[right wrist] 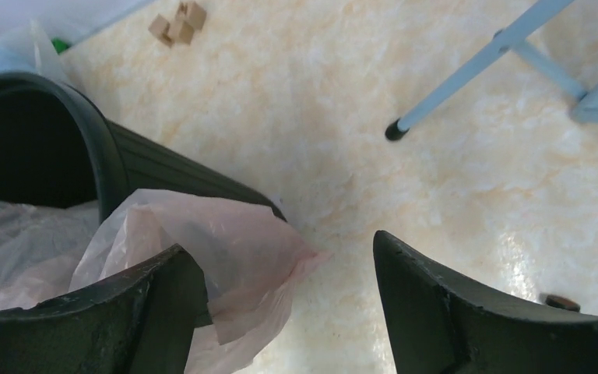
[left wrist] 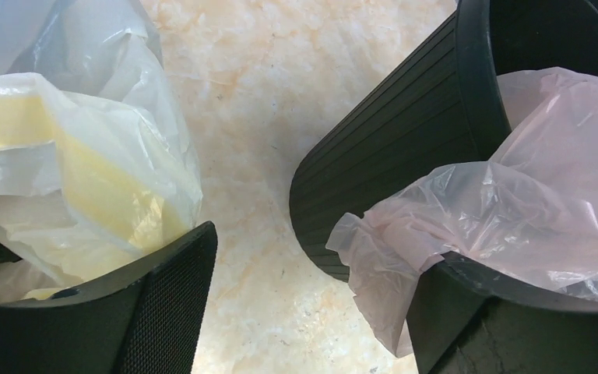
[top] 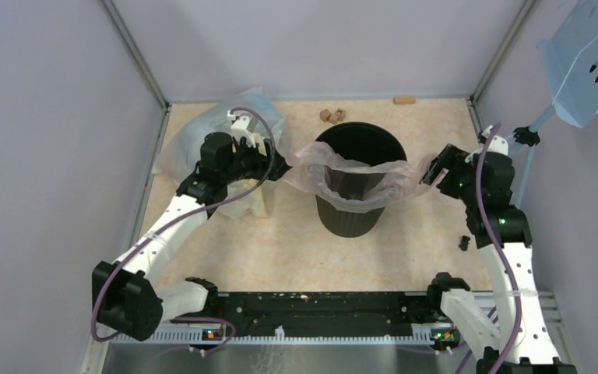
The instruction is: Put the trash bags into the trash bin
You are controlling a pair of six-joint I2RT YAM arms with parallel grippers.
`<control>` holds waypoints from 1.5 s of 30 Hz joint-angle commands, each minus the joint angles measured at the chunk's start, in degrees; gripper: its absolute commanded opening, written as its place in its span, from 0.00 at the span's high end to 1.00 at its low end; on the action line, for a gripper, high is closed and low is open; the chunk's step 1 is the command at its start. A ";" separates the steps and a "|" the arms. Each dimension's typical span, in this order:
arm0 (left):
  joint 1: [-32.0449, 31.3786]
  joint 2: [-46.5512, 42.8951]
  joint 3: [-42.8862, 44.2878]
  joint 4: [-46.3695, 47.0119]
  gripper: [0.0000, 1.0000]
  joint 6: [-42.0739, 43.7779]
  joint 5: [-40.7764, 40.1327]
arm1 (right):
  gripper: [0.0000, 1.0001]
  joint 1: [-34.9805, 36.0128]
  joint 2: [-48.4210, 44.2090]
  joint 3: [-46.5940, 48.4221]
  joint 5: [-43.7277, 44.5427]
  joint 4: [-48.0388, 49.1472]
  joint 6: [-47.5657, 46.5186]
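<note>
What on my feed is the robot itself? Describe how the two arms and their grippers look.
The left arm and right arm have white links and black joints. A purple cable runs along each. The left gripper and right gripper are black, each with two broad curved fingers.

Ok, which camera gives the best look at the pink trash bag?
The top external view: it shows the whole trash bag draped over the rim of the trash bin, ends hanging outside on both sides. Each wrist view shows only one crumpled end by the ribbed wall.
</note>
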 commanded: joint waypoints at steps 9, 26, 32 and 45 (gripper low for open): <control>0.21 -8.20 7.29 -8.93 0.02 9.46 -0.14 | 0.23 0.31 -7.33 -3.28 -10.02 -1.63 -2.29; 0.16 -9.70 13.37 -13.45 0.01 15.04 -2.85 | 0.23 0.31 -7.52 -0.13 -7.73 -7.86 -3.17; 0.18 -9.42 10.08 -8.03 0.02 13.91 2.94 | 0.22 0.38 -11.22 1.59 -5.17 -7.10 -5.95; 0.19 -5.33 11.54 -6.35 0.13 15.00 9.25 | 0.24 0.42 -14.32 8.90 -11.97 -8.06 -13.01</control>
